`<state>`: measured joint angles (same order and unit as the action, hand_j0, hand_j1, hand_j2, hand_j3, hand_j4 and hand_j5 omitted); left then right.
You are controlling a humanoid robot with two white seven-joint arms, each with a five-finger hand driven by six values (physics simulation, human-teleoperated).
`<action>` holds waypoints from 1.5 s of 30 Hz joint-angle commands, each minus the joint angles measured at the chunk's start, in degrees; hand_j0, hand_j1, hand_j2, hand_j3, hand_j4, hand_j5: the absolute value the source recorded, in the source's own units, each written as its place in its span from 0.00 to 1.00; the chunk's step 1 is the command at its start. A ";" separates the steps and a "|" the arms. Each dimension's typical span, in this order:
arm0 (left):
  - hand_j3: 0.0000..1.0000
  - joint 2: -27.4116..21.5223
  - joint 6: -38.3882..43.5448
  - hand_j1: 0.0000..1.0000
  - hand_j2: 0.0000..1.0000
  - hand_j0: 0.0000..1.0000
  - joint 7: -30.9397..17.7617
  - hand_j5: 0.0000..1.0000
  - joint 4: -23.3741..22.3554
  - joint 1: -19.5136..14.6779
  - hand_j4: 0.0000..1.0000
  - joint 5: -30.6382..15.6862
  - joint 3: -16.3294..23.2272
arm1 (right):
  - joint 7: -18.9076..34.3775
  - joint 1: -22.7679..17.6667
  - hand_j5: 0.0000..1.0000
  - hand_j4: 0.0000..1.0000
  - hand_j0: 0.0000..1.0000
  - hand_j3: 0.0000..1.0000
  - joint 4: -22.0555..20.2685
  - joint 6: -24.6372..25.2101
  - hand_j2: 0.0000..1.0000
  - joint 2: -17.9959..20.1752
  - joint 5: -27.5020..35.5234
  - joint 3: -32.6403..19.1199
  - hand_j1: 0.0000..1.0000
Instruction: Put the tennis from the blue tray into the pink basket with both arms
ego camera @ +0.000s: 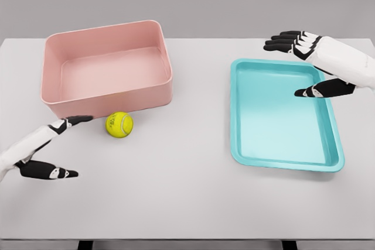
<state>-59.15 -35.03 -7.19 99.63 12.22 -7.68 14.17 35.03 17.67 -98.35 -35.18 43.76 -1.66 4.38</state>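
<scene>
Oddly, the tennis ball (119, 125) is neither in the blue tray (246, 150) nor in the pink basket (105, 99): it sits on the desk (187, 203) just in front of the basket's near wall, close to it and perhaps touching, towards the wall's middle. The tray, well to the right of the basket, holds nothing, so the ball is already out of it, but it has not reached the inside of the basket, which is likewise bare. By my reading the task is partway along at best, and the ball lying on the desk suggests a drop or a miss rather than a clean delivery.

The left hand (50, 150) is low on the desk, left of the ball and in front of the basket's near left corner; its fingers are spread and hold nothing, one fingertip pointing towards the ball but apart from it. The right hand (307, 65) hovers far from the basket, over the tray's far right corner, fingers extended and likewise empty.

What is left, as I judge it: grasp the ball from the desk, lift it over the basket's near wall and release it inside.
</scene>
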 commanded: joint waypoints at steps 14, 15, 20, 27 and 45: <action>1.00 -1.85 0.03 1.00 1.00 1.00 -0.45 1.00 0.39 -7.21 1.00 26.30 -10.65 | -0.03 -1.41 1.00 1.00 1.00 1.00 -2.02 0.18 1.00 -0.17 0.43 -0.16 1.00; 1.00 -1.85 0.03 1.00 1.00 1.00 -0.45 1.00 0.56 -7.21 1.00 27.89 -10.65 | -0.03 -1.41 1.00 1.00 1.00 1.00 -2.02 0.18 1.00 -0.08 0.43 -0.25 1.00; 1.00 -5.98 0.03 1.00 1.00 1.00 -1.24 1.00 0.91 -7.29 1.00 32.11 -10.48 | -0.03 -1.32 1.00 1.00 1.00 1.00 -2.02 0.18 1.00 -0.17 0.43 -0.25 1.00; 1.00 -5.63 0.03 1.00 1.00 1.00 -3.00 1.00 1.09 -13.62 1.00 37.73 -10.21 | -0.03 -1.05 1.00 1.00 1.00 1.00 -2.02 0.18 1.00 -0.34 0.43 -0.25 1.00; 1.00 -1.85 0.03 1.00 1.00 1.00 -7.48 1.00 1.09 -44.82 1.00 24.73 18.25 | -0.03 -1.14 1.00 1.00 1.00 1.00 -2.11 0.18 1.00 -0.43 0.43 -0.16 1.00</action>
<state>-60.99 -35.01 -12.67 100.69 -34.45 20.63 26.32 35.03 16.52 -100.44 -35.18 43.32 -1.66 4.22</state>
